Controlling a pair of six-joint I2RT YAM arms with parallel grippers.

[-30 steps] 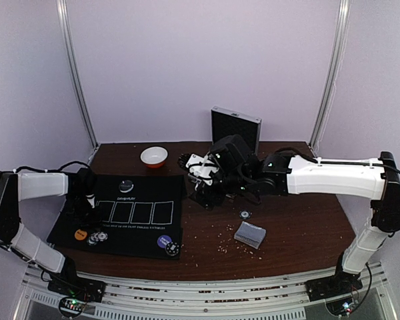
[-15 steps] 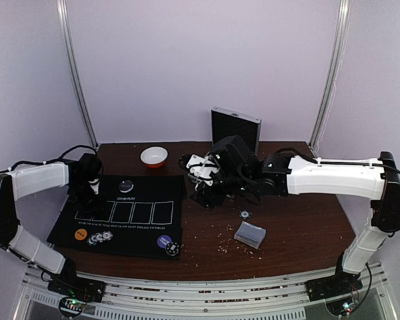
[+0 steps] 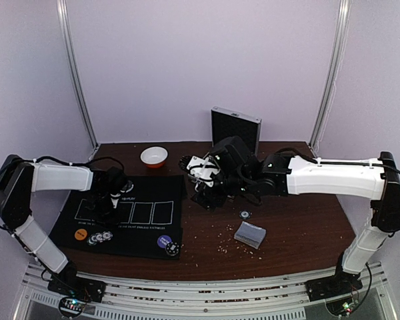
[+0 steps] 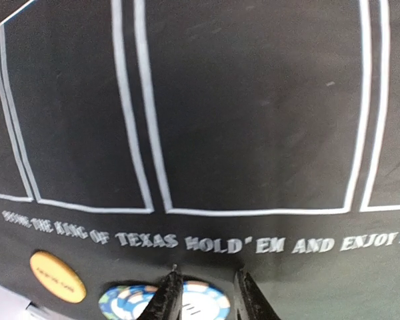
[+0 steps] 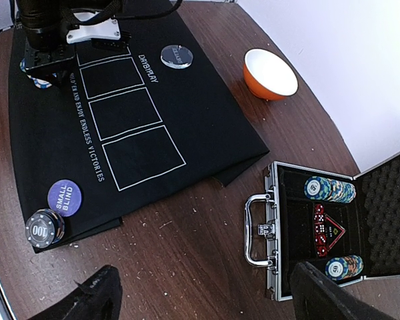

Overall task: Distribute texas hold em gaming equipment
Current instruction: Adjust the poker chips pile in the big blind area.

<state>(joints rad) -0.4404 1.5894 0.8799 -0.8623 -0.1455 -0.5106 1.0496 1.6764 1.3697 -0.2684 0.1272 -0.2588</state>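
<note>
**Chips on the mat, cards off it**

The deck of cards lies on the bare table to the right of the black mat, with a lone chip just beyond it. Only the top view shows these two.

The left wrist view brings close the orange disc and a few blue-and-white chips at the mat's near left edge, below lettering the top view leaves unreadable. The left gripper hangs there with its jaws a little apart. One chip shows in the gap, but whether it is gripped or lies beneath, I cannot tell.

The right wrist view adds:
- a purple disc marked small blind
- a black chip just beside it
- a dark disc near the mat's far edge
- the open case holding chip rolls and red dice

The right gripper hovers with its jaws wide apart, holding nothing. The bowl sits beyond the mat.
</note>
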